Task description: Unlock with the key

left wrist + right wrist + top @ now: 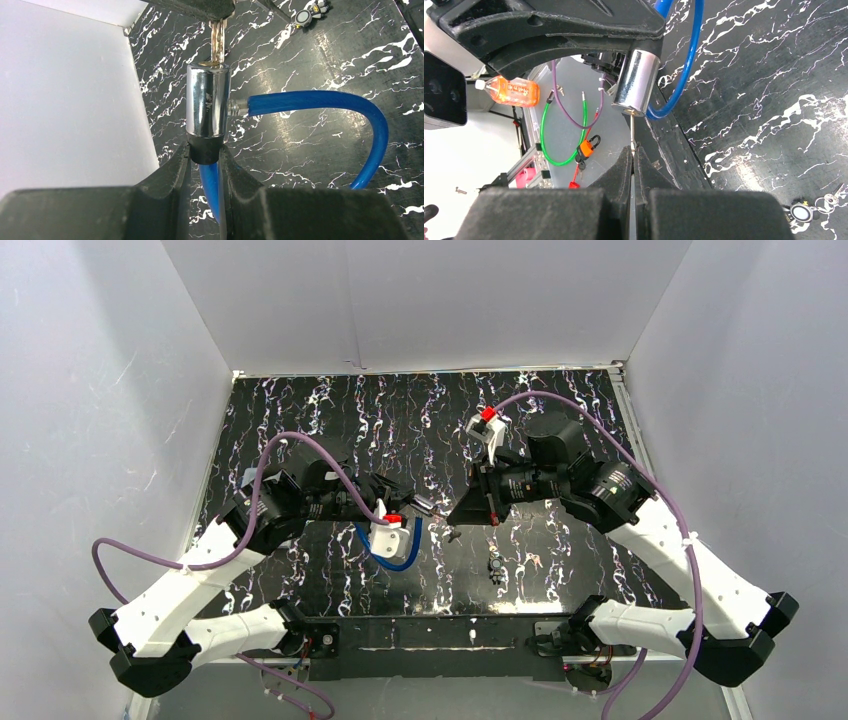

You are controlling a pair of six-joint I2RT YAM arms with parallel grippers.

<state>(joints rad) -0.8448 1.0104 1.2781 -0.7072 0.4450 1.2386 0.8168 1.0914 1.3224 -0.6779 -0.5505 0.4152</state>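
A chrome cable lock [207,100] with a blue cable loop [320,100] is held above the black marbled table. My left gripper [205,152] is shut on the lock's black end cap, and in the top view it [418,504] sits at the table's middle. A thin metal key [217,42] has its blade in the cylinder's far end. My right gripper [633,152] is shut on the key [632,131], pointing at the lock [636,82]. In the top view the right gripper [458,510] faces the left one closely. The blue loop [392,558] hangs below the left gripper.
A small key fob with a ring [495,565] lies on the table [560,540] near the front, also in the left wrist view [306,15] and right wrist view [801,212]. Beyond the table's edge are an orange padlock [586,147], a green cable [549,125] and an orange bottle [514,90].
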